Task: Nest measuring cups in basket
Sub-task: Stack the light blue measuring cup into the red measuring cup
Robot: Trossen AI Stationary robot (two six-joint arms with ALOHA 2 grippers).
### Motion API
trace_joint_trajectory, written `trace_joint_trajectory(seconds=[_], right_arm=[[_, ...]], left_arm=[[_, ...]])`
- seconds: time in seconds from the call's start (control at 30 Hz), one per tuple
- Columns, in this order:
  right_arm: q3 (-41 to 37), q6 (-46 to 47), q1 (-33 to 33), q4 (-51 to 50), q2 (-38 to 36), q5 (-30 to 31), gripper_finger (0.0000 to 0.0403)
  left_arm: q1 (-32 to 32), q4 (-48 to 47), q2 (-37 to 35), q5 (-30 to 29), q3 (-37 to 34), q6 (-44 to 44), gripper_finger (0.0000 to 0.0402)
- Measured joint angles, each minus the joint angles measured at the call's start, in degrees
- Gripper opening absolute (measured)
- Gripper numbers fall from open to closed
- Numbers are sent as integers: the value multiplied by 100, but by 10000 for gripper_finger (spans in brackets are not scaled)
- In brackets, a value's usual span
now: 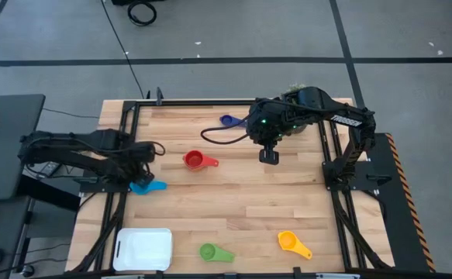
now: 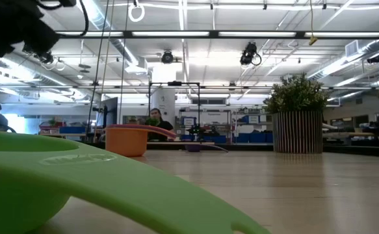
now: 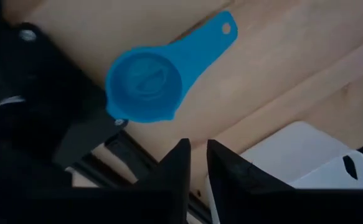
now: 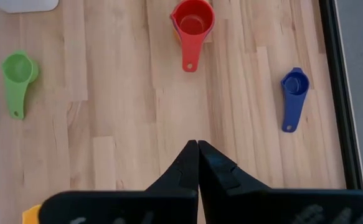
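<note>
Over the left edge of the table, we see the left gripper point(image 3: 195, 163) with its fingers a tiny bit apart and nothing between them. It hangs above the bright blue cup point(image 3: 145, 86), not touching it. Near the middle, the right gripper point(image 4: 198, 163) has its fingers pressed together and holds nothing. We see the red cup point(image 1: 195, 160), navy cup point(image 1: 227, 120), green cup point(image 1: 209, 252) and yellow cup point(image 1: 289, 242) spread apart on the wood. The white basket point(image 1: 143, 248) sits at one corner with no cups inside. From down low, the green cup hides much of the table.
</note>
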Motion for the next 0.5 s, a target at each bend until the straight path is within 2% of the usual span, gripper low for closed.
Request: trace_joint_trajectory(seconds=[0.2, 0.5], right_arm=[[0, -2, -13, 0, 0, -2, 4], [0, 8, -11, 0, 0, -63, 5]], left_arm=[[0, 501, -1, 387, -472, 6, 61], [2, 983, -1, 317, -786, 411, 67]])
